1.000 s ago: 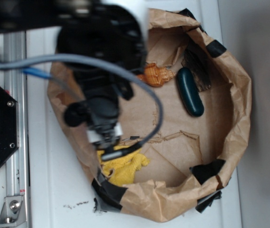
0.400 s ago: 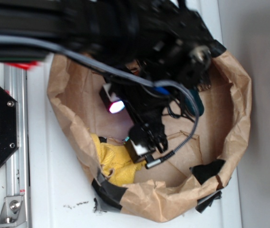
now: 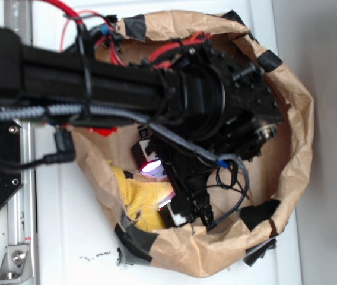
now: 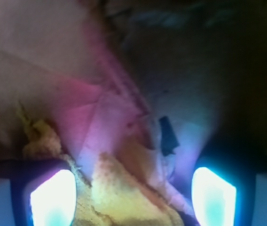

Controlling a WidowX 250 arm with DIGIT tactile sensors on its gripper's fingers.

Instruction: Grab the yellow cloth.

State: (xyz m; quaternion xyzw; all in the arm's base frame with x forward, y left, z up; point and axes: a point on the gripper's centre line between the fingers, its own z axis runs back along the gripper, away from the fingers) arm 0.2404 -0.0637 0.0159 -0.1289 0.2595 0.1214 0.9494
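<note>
1. you have one yellow cloth (image 3: 137,200), lying on the floor of one brown paper bag (image 3: 299,136) against its lower-left wall.
2. one end effector (image 3: 183,215) is down inside the bag, just beside the cloth's right edge.
3. in the wrist view its two fingers (image 4: 53,197) stand spread apart, with the cloth (image 4: 119,193) lying between them, not clamped.
4. the bag sits on one white bench (image 3: 67,237).
</note>
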